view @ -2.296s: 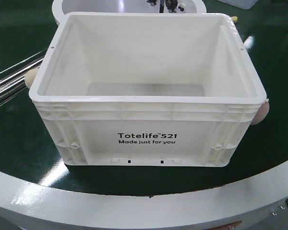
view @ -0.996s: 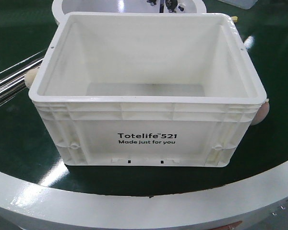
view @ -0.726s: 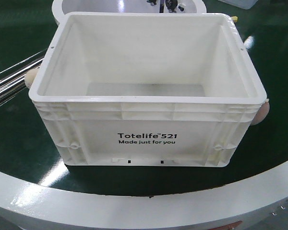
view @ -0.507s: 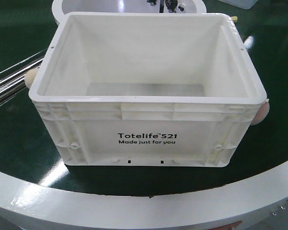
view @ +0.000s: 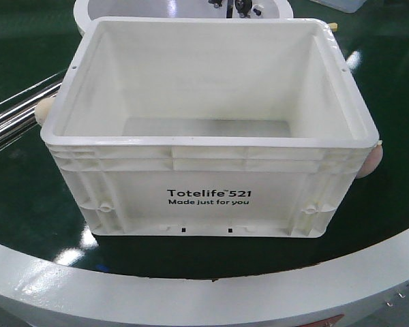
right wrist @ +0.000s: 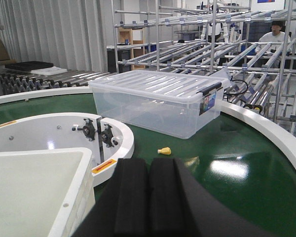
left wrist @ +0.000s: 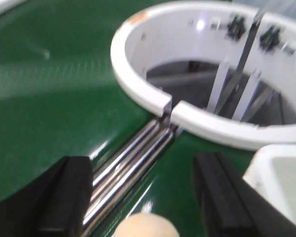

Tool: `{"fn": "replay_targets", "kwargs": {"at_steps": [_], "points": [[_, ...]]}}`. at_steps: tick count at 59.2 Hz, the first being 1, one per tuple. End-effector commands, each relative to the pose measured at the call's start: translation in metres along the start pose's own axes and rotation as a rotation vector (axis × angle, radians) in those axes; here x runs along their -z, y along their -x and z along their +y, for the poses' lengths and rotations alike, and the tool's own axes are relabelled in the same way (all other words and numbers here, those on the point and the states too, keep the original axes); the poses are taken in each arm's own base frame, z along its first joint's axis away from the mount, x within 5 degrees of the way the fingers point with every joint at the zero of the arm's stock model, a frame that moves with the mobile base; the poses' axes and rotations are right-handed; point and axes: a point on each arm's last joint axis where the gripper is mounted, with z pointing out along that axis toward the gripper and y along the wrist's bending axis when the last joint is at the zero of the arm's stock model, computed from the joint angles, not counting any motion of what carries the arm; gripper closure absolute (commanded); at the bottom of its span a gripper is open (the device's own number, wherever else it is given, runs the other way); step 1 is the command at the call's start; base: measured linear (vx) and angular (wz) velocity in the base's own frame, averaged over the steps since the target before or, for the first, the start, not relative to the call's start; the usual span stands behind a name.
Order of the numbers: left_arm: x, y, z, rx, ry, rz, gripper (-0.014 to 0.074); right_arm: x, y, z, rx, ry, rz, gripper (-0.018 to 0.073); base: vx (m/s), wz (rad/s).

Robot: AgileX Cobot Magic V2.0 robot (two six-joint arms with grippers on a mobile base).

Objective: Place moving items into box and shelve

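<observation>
Hardly anything has been shifted since the earlier frames: the box (view: 208, 197) is found in the same spot on the green table (view: 27, 204), and only a dark part once seen below and right of the box has gone from view. One moving item (view: 45, 109) is seen just beside the box's left side, and a second moving item (view: 373, 161) just beside its right side, both outside it. The left gripper (left wrist: 144, 170) is held wide apart near the box's left corner, with the first item seen low between its fingers. The right gripper (right wrist: 149, 168) is pressed together on nothing, to the right of the box.
</observation>
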Motion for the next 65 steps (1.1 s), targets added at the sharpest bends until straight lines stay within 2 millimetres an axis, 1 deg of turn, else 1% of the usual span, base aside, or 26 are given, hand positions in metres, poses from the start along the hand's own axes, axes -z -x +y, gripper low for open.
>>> {"fn": "replay_targets", "kwargs": {"at_steps": [1, 6, 12, 21, 27, 40, 45, 49, 51, 53, 56, 60, 62, 63, 65], "points": [[-0.011, 0.012, -0.001, 0.002, 0.005, -0.010, 0.0033, 0.001, 0.020, -0.001, 0.004, -0.015, -0.119, 0.0562, 0.00, 0.00], [-0.044, -0.002, -0.002, -0.004, 0.013, 0.113, 0.0038, -0.001, 0.018, -0.001, 0.003, -0.013, -0.097, 0.0559, 0.00, 0.00], [-0.077, -0.020, -0.004, -0.005, 0.014, 0.195, 0.0038, -0.010, 0.009, -0.001, -0.010, -0.010, -0.026, 0.0547, 0.00, 0.00], [-0.112, -0.044, -0.008, 0.025, -0.015, 0.284, 0.0038, -0.022, -0.002, -0.001, -0.026, -0.007, 0.065, 0.0515, 0.00, 0.00], [-0.129, -0.059, -0.009, 0.011, -0.018, 0.341, 0.0038, -0.025, -0.005, -0.001, -0.026, -0.007, 0.089, 0.0493, 0.00, 0.00], [-0.155, -0.096, -0.010, 0.013, -0.015, 0.531, 0.0038, -0.026, -0.005, -0.001, -0.026, -0.008, 0.090, 0.0442, 0.00, 0.00], [-0.163, -0.103, -0.010, 0.010, -0.013, 0.547, 0.0038, -0.026, -0.004, -0.001, -0.026, -0.009, 0.082, 0.0424, 0.00, 0.00], [-0.166, -0.104, -0.011, 0.013, -0.015, 0.541, 0.0057, -0.026, -0.004, -0.001, -0.025, -0.010, 0.075, 0.0411, 0.00, 0.00], [-0.166, -0.104, -0.011, 0.014, -0.016, 0.536, 0.0089, -0.026, -0.003, -0.001, -0.025, -0.011, 0.065, 0.0403, 0.00, 0.00], [-0.166, -0.104, -0.011, 0.013, -0.017, 0.533, 0.0142, -0.026, -0.002, -0.002, -0.025, -0.012, 0.056, 0.0399, 0.00, 0.00], [-0.165, -0.103, -0.011, 0.013, -0.017, 0.533, 0.0253, -0.026, -0.001, -0.002, -0.025, -0.014, 0.043, 0.0397, 0.00, 0.00], [-0.165, -0.104, -0.011, 0.008, -0.013, 0.547, 0.0460, -0.026, 0.001, -0.002, -0.024, -0.016, 0.022, 0.0396, 0.00, 0.00], [-0.164, -0.105, -0.010, -0.004, -0.006, 0.554, 0.0593, -0.026, 0.002, -0.002, -0.020, -0.017, 0.014, 0.0395, 0.00, 0.00], [-0.164, -0.105, -0.009, -0.016, -0.001, 0.555, 0.0608, -0.026, 0.002, -0.002, -0.020, -0.018, 0.010, 0.0395, 0.00, 0.00], [-0.164, -0.105, -0.008, -0.032, 0.009, 0.559, 0.0606, -0.026, 0.002, -0.002, -0.020, -0.018, 0.007, 0.0394, 0.00, 0.00]]}}
